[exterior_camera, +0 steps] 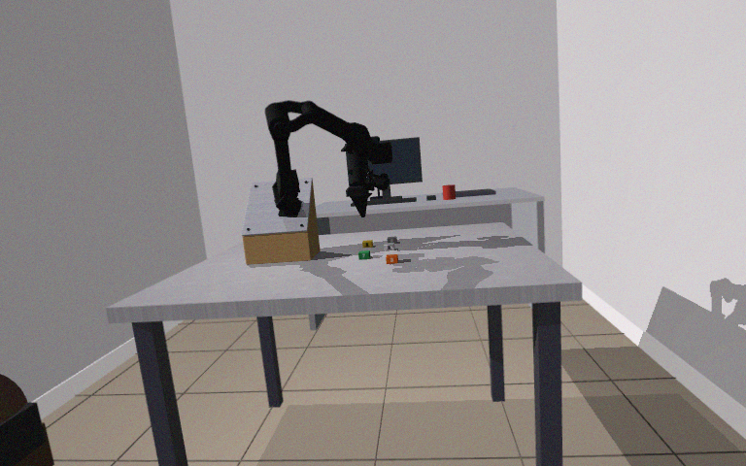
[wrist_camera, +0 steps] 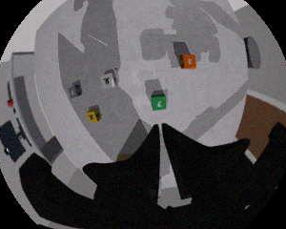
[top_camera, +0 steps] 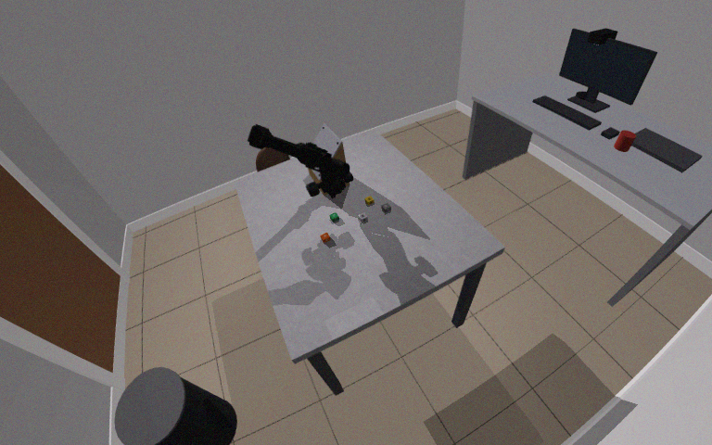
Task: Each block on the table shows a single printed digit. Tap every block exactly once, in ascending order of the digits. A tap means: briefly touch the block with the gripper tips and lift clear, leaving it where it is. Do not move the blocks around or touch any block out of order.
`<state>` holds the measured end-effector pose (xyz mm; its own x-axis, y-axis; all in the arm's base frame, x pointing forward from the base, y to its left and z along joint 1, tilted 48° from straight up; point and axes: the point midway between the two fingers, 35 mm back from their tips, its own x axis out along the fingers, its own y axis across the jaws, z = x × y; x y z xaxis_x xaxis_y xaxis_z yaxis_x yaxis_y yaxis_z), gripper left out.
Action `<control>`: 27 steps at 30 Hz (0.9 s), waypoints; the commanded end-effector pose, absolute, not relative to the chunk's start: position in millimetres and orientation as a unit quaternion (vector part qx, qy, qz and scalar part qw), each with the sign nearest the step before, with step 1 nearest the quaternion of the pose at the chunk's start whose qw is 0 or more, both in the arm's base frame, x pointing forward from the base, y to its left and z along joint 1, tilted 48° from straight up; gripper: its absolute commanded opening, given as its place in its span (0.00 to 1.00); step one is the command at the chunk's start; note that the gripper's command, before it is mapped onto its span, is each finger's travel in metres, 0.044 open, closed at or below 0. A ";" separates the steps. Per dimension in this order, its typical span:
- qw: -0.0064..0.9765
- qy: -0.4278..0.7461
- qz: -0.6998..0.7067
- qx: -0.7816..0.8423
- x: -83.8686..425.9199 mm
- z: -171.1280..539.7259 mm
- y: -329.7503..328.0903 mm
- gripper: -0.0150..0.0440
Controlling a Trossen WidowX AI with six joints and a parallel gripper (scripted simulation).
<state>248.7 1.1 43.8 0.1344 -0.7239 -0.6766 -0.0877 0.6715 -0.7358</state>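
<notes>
My gripper (exterior_camera: 362, 215) (wrist_camera: 160, 128) is shut and empty, held high above the table. In the wrist view its tips show just below the green block (top_camera: 334, 217) (exterior_camera: 363, 254) (wrist_camera: 158, 102), whose digit looks like 7. The orange block (top_camera: 324, 236) (exterior_camera: 391, 259) (wrist_camera: 188, 61) lies beyond it to the right; its digit may be 3 or 9. The yellow block (top_camera: 369, 199) (exterior_camera: 367, 244) (wrist_camera: 92, 116), light grey block (top_camera: 362, 218) (wrist_camera: 108, 80) and dark grey block (top_camera: 386, 208) (exterior_camera: 391, 239) (wrist_camera: 75, 90) lie to the left in the wrist view, digits too small to read surely.
The arm's base stands on a wooden box (exterior_camera: 279, 247) at one end of the table (top_camera: 343, 324) (exterior_camera: 238, 291). A separate desk (top_camera: 558, 140) holds a monitor (top_camera: 605, 66), a keyboard and a red cup (top_camera: 624, 141) (exterior_camera: 449, 192). The arm casts shadows around the blocks.
</notes>
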 end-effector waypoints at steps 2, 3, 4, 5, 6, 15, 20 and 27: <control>0.676 0.614 -0.231 -0.334 252.0 31.9 -14.1 0.29; 0.677 0.614 -0.231 -0.334 254.8 21.9 -24.2 0.29; 0.677 0.614 -0.231 -0.334 256.7 12.5 -34.8 0.29; 0.676 0.614 -0.232 -0.335 257.8 3.8 -45.5 0.29; 0.676 0.613 -0.233 -0.336 258.0 -2.4 -53.9 0.29; 0.675 0.613 -0.235 -0.337 258.8 -11.0 -64.7 0.29; 0.675 0.613 -0.235 -0.337 260.0 -16.5 -70.5 0.29; 0.675 0.613 -0.235 -0.337 261.3 -23.7 -78.8 0.29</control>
